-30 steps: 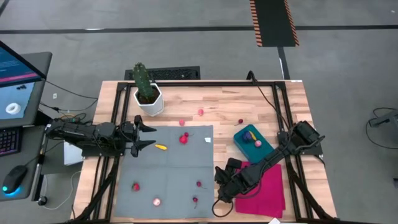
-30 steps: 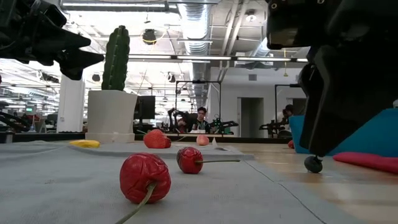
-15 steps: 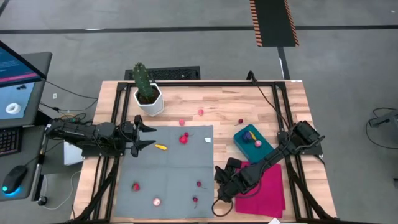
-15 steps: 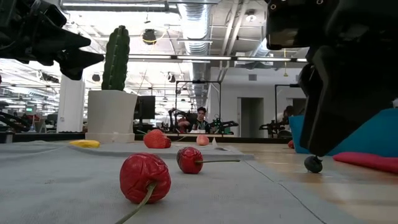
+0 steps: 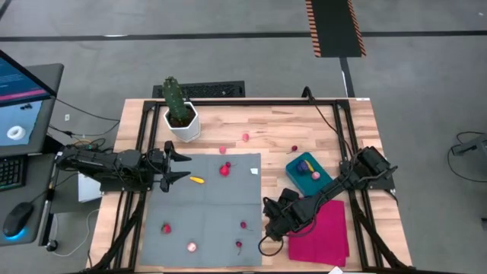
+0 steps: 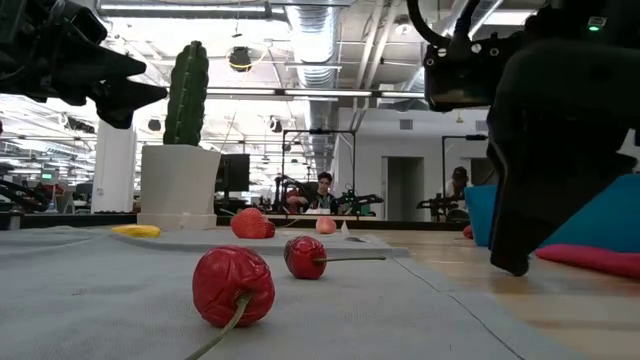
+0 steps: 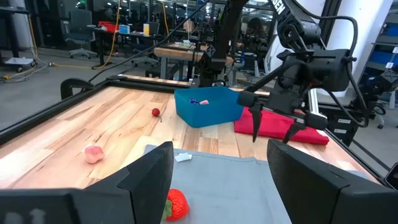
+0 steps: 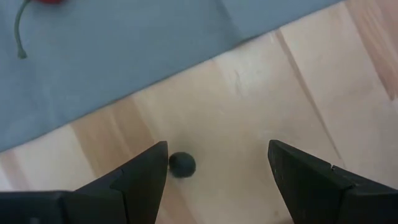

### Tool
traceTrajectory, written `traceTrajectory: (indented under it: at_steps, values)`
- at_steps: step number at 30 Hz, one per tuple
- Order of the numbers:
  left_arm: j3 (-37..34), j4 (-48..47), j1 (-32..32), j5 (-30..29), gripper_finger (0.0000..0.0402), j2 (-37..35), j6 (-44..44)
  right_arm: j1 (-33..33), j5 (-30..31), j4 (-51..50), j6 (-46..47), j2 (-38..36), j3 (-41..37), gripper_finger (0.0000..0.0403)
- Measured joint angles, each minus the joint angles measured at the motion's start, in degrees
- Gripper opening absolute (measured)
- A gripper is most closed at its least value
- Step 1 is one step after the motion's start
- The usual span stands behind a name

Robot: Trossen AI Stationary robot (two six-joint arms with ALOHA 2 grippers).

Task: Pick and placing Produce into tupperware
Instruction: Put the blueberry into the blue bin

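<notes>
The teal tupperware (image 5: 310, 173) stands on the wood at the right and holds a few small pieces. Produce lies scattered: a yellow piece (image 5: 197, 180) and a strawberry (image 5: 225, 170) on the grey mat (image 5: 205, 205), two cherries (image 5: 243, 225) and red and pink pieces near its front edge. My right gripper (image 8: 217, 149) points down, open, just off the mat's right edge. A small dark ball (image 8: 182, 165) lies on the wood between its fingers, close to one of them. My left gripper (image 5: 185, 166) waits open and level at the mat's left.
A green cactus in a white pot (image 5: 181, 114) stands at the far left. A magenta cloth (image 5: 323, 232) lies beside my right arm. Two pink pieces (image 5: 246, 137) and a cherry (image 5: 294, 148) lie on the bare wood at the back. Black frame rails run along the table's sides.
My right gripper has sunk a little toward the small dark ball and shifted slightly toward the back of the table, rolling its wrist. In the low view its finger now hides the ball. The gap between its fingers has not changed.
</notes>
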Motion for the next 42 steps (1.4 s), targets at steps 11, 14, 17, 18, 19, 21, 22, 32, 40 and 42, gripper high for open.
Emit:
traceTrajectory:
  at_steps: [11,14,17,18,19,21,22,32,40,42]
  values:
    - [0.00,0.00,0.00,0.00,0.0249,0.01,-0.01,0.27,-1.66,0.65,0.90,0.00,0.00,0.0288]
    - [0.00,0.00,0.00,0.00,0.0249,0.01,0.00,0.26,-1.62,0.82,0.81,-0.02,0.00,0.0263]
    - [0.00,0.00,0.00,0.00,0.0249,0.00,0.00,0.27,-1.63,0.98,0.52,0.00,0.02,0.0231]
    - [0.00,0.00,-0.02,0.00,0.0249,0.00,-0.01,0.27,-1.62,1.00,0.44,-0.02,0.02,0.0220]
    - [0.00,0.00,0.00,0.00,0.0249,0.00,-0.01,0.27,-1.62,0.98,0.43,-0.01,0.02,0.0208]
    - [0.00,0.00,-0.01,0.00,0.0249,0.00,0.00,0.27,-1.59,0.99,-0.08,0.00,0.02,0.0187]
    - [0.00,0.00,-0.01,0.00,0.0249,0.00,0.00,0.27,-1.57,0.99,-0.10,0.00,0.02,0.0177]
    - [0.00,0.00,0.00,0.00,0.0249,0.00,-0.02,0.01,-1.72,0.96,-1.60,-0.01,0.02,0.0110]
    - [0.00,0.00,0.00,0.00,0.0249,0.00,0.00,-0.21,-1.72,0.97,-2.65,-0.02,0.07,0.0085]
    - [0.00,0.00,-0.01,0.00,0.0249,0.00,0.02,-0.55,-1.74,1.02,-3.38,-0.05,0.07,0.0084]
